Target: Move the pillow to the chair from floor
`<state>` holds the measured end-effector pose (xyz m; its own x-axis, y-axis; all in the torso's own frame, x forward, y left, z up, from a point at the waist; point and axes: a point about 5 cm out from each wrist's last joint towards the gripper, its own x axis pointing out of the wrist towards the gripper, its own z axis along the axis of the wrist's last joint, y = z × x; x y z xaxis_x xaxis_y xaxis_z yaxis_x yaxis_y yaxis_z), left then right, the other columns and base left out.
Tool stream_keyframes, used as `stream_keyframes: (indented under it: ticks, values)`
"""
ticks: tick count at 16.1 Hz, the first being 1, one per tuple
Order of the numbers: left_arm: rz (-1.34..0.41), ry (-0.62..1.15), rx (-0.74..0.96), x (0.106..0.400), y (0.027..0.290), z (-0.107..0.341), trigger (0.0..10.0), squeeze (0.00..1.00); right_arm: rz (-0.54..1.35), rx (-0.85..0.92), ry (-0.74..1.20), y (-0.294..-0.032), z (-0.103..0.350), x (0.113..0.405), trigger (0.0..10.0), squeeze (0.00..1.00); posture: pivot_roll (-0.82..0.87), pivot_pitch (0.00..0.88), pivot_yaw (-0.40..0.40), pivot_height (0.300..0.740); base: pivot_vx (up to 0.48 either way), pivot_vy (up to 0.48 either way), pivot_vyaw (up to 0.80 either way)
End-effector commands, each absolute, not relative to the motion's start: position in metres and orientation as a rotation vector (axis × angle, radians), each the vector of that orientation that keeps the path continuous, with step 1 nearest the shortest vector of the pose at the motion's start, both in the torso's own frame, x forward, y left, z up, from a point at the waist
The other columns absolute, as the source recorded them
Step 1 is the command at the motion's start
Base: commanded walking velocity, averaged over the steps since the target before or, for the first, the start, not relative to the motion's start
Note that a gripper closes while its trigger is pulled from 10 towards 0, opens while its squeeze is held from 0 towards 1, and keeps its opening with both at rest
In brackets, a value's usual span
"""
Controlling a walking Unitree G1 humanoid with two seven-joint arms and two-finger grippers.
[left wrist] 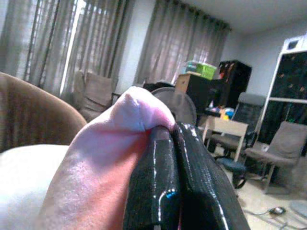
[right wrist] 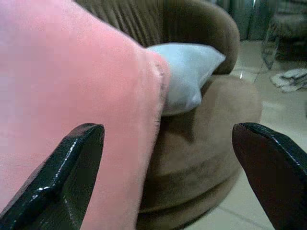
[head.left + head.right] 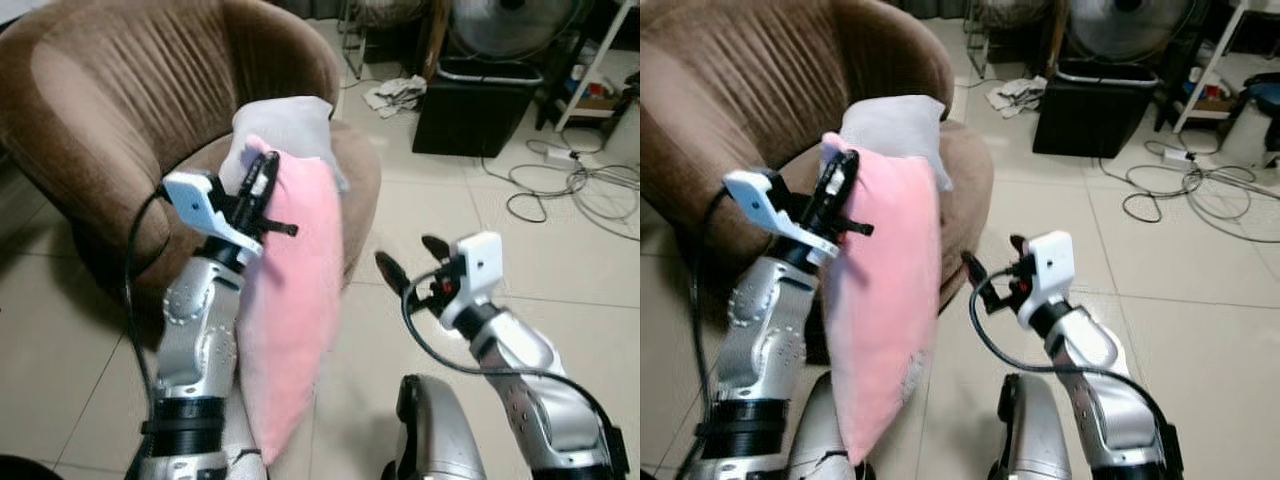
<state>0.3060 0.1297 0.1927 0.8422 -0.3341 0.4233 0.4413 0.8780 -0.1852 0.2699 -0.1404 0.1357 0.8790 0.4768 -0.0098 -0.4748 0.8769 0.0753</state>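
A pink pillow [image 3: 292, 300] hangs upright in the air in front of the brown armchair [image 3: 120, 90]. My left gripper [image 3: 262, 172] is shut on the pillow's top corner [image 1: 139, 108], and the pillow's lower end dangles near my torso. A grey-white pillow [image 3: 285, 125] lies on the armchair's seat, just behind the pink one. My right gripper [image 3: 410, 256] is open to the right of the pink pillow, over the tile floor, holding nothing. Between its fingertips [image 2: 76, 158] the right wrist view takes in the pink pillow [image 2: 62, 96] and the armchair's seat [image 2: 206, 139].
A black bin [image 3: 475, 105] stands on the floor at the back right, with a fan [image 3: 510, 20] behind it. Cables [image 3: 580, 185] and a power strip lie on the tiles at the right. A crumpled cloth [image 3: 395, 95] lies by the bin.
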Motion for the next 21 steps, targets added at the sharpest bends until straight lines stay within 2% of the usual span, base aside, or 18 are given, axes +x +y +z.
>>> stream_keyframes:
  ticks: [1,14,17,21]
  values:
    - [-0.420,-0.430,-0.255,0.303,0.128,0.206,10.0,0.00,0.492,0.052,0.005,-0.142,0.142,0.271,10.0,0.00,0.08,0.000,0.010,0.601,0.000,0.000,0.00]
    - [-0.329,-0.404,-0.110,0.295,0.148,0.225,10.0,0.00,0.478,0.084,-0.144,-0.122,0.194,0.299,10.0,0.00,0.10,0.000,-0.014,0.736,0.000,0.000,0.00]
    - [-0.229,-0.397,-0.082,0.299,0.152,0.223,10.0,0.00,0.478,0.061,-0.120,-0.123,0.190,0.300,10.0,0.00,0.10,0.000,-0.009,0.740,0.000,0.000,0.00]
    - [-0.252,-0.367,-0.046,0.300,0.150,0.216,10.0,0.00,0.486,0.028,-0.090,-0.120,0.185,0.302,10.0,0.00,0.10,0.000,0.002,0.740,0.000,0.000,0.00]
